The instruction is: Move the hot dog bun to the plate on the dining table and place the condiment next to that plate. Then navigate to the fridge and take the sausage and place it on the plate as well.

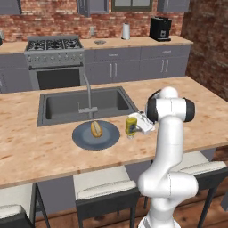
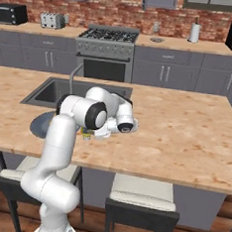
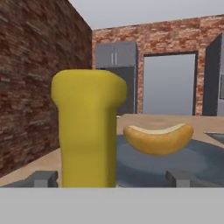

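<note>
The hot dog bun [image 1: 95,128] lies on the round blue-grey plate [image 1: 84,139] on the dining table [image 1: 35,147], just in front of the sink. The yellow condiment bottle [image 1: 131,125] stands upright on the table, just right of the plate's rim. My gripper [image 1: 135,124] reaches in low from the right, open, with the bottle between its fingers. In the hand view the condiment [image 3: 87,127] fills the left, with the bun [image 3: 158,138] on the plate [image 3: 201,164] behind it. The gripper [image 3: 111,179] has its left fingertip close by the bottle's side and the right one well clear. The plate [image 2: 39,126] and condiment [image 2: 86,134] peek out behind my arm.
The grey sink [image 1: 84,104] with its faucet [image 1: 89,95] lies right behind the plate. Stools [image 1: 104,187] stand along the table's near edge. A stove [image 1: 54,55] and a back counter with a coffee machine [image 1: 160,28] line the far wall.
</note>
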Controlling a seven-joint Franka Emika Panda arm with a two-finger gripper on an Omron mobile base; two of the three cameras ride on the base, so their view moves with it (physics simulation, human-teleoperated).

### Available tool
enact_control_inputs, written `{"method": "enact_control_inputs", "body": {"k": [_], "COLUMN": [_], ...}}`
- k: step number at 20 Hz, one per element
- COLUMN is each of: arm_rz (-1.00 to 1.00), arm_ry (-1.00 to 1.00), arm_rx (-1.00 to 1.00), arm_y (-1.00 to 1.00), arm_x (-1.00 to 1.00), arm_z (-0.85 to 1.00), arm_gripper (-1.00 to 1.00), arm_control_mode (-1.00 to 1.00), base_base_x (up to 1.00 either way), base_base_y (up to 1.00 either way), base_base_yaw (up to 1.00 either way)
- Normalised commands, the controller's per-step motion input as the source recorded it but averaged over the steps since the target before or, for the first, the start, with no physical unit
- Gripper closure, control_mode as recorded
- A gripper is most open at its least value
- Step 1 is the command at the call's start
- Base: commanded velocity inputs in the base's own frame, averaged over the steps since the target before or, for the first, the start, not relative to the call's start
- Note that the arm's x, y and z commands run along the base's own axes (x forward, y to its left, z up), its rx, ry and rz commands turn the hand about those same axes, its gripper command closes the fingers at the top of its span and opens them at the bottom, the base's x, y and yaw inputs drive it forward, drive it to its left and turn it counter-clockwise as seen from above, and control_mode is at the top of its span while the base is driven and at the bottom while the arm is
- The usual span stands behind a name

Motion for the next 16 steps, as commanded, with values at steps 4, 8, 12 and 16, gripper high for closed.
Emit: {"method": "enact_control_inputs", "body": {"k": [4, 8, 12, 16], "arm_rz": [0.00, -0.03, -0.03, -0.01], "arm_ry": [0.02, 0.01, 0.00, -0.02], "arm_rx": [0.05, 0.08, 0.08, 0.06], "arm_y": [-0.18, -0.37, -0.42, -0.40], "arm_x": [0.18, 0.04, 0.00, -0.02], "arm_z": [0.04, 0.13, 0.23, 0.36], "arm_gripper": [-1.00, -1.00, -1.00, -1.00], "arm_control_mode": [-1.00, -1.00, -1.00, -1.00], "base_base_x": [0.00, 0.00, 0.00, 0.00], "base_base_y": [0.00, 0.00, 0.00, 0.00], "base_base_yaw": [0.00, 0.00, 0.00, 0.00]}}
